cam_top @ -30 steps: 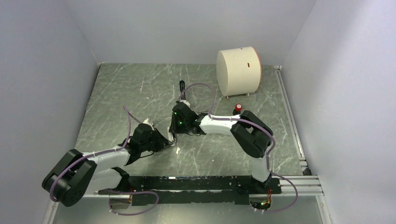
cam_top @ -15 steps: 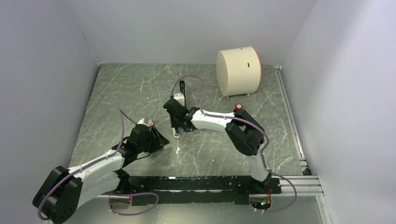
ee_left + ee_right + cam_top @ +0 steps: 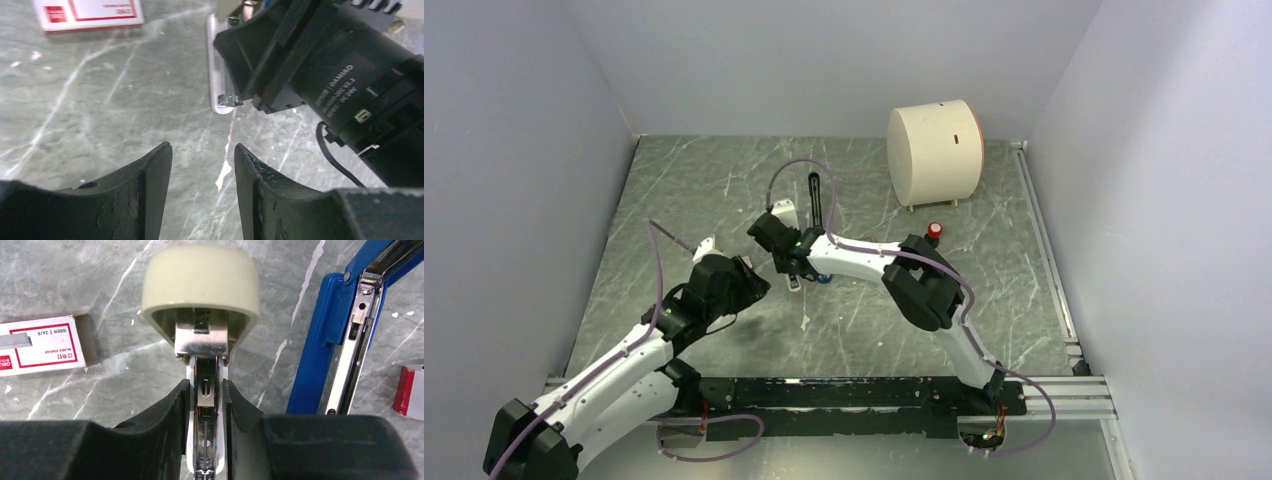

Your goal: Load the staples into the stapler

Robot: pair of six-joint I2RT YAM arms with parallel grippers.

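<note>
My right gripper (image 3: 206, 385) is shut on the metal magazine of a cream-white stapler (image 3: 200, 285), whose domed cream end points away from the camera. In the top view the gripper (image 3: 790, 268) sits mid-table with the stapler's white tip below it. The slim blue stapler (image 3: 325, 325) lies open just to the right; its long black arm (image 3: 815, 195) points to the back. A white and red staple box (image 3: 42, 345) with a grey staple strip showing lies to the left. My left gripper (image 3: 202, 150) is open and empty, just short of the white stapler's end (image 3: 215, 65).
A large cream cylinder (image 3: 934, 150) stands at the back right. A small red and white object (image 3: 410, 392) lies right of the blue stapler. The staple box also shows in the left wrist view (image 3: 87, 12). Grey walls close in the table.
My right gripper has moved back, carrying the cream-white stapler. My left arm has stretched out, and its gripper has moved back and to the left.
</note>
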